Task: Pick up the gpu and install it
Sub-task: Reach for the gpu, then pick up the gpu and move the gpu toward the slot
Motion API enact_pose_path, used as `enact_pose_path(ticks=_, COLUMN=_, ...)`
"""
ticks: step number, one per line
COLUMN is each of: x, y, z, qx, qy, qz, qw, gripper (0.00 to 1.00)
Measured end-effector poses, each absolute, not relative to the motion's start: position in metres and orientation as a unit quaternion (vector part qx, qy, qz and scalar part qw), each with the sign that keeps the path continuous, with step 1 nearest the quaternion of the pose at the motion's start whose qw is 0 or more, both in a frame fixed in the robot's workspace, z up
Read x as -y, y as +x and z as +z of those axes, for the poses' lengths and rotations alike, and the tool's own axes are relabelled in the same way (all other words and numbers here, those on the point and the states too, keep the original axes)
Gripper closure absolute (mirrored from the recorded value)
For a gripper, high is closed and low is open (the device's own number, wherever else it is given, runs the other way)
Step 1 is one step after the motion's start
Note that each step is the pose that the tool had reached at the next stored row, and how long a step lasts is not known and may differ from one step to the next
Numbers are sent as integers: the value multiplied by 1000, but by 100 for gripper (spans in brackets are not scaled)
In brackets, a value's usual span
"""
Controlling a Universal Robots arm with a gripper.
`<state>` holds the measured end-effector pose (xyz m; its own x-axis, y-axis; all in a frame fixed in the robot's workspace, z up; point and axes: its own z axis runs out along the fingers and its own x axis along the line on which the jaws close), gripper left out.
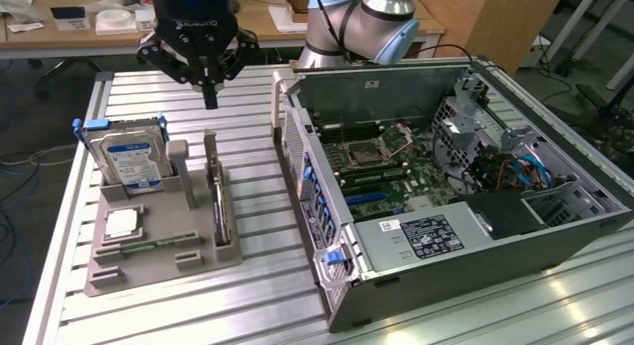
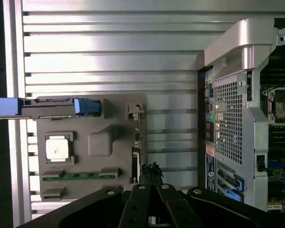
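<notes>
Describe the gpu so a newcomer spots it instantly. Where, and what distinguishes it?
On the slatted aluminium table, a grey parts holder sits on the exterior view's left of the open PC case. The gpu stands on edge in the holder's slot nearest the case. Unlike the blue-labelled hard drive and the low-set green memory stick, it is a thin dark upright card.

Exterior cam: off arm, high, oblique look down across bench (image 1: 263, 300); mid range. In frame: holder tray (image 1: 148, 260) on exterior view's left, open PC case (image 1: 476, 274) on exterior view's right, claw (image 1: 210, 100) above far end of holder tray.
Wrist cam: on arm, faces straight down, nearer bench (image 2: 109, 57); claw (image 2: 151, 167) in foreground.
Shared: holder tray (image 2: 102, 142), PC case (image 2: 228, 118) side nearest it, bench slats between.
</notes>
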<state>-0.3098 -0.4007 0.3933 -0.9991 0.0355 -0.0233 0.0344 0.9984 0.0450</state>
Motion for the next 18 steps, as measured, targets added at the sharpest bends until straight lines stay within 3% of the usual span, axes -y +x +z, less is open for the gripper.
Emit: enact_pose_path(ticks=18, x=402, y=-336, z=393, qx=-1000, qy=-10, qz=23, qw=11, gripper=89)
